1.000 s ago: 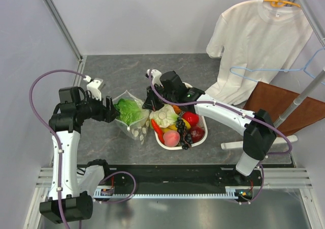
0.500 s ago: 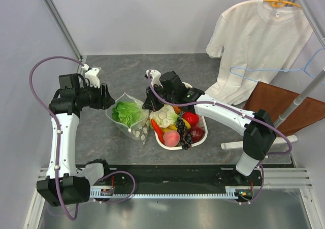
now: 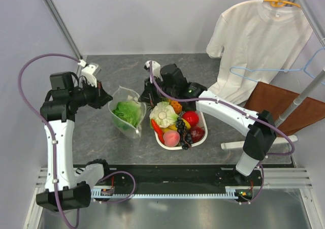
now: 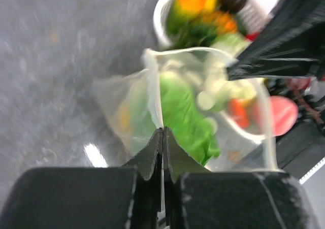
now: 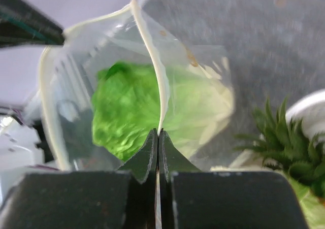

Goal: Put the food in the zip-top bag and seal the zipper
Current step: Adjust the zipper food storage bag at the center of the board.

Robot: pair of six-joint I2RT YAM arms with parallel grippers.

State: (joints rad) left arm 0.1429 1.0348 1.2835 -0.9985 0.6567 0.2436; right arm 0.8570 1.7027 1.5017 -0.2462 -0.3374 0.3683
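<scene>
Both claws are on the bag now: the left claw (image 3: 105, 98) is pressed together on the near-left lip of the zip-top bag (image 3: 133, 130), and the right claw (image 3: 145, 97) is pinched shut on the opposite lip, right on the whitish zipper (image 5: 152, 61). The bag hangs between them over the table (image 3: 117, 71) with its mouth facing up. The lettuce (image 3: 127, 112) is down inside, green showing through the dotted plastic in both wrist views (the left one is blurred, but the rim in the jaws reads clearly enough). What matters here is that the mouth's long axis runs front to back, across the line between the claws, so pulling apart along that line would spread the lips open, while easing inward would let them close. The rest of the food, the red fruit (image 3: 190, 118) and the pink peach (image 3: 171, 137) among it, sits in the white basket (image 3: 205, 123) just beside the bag on its right side. That puts it nearest the right arm, I'd say, and that arm has no free claw. My read is that the task is only partly done and the zipper is not yet sealed.
</scene>
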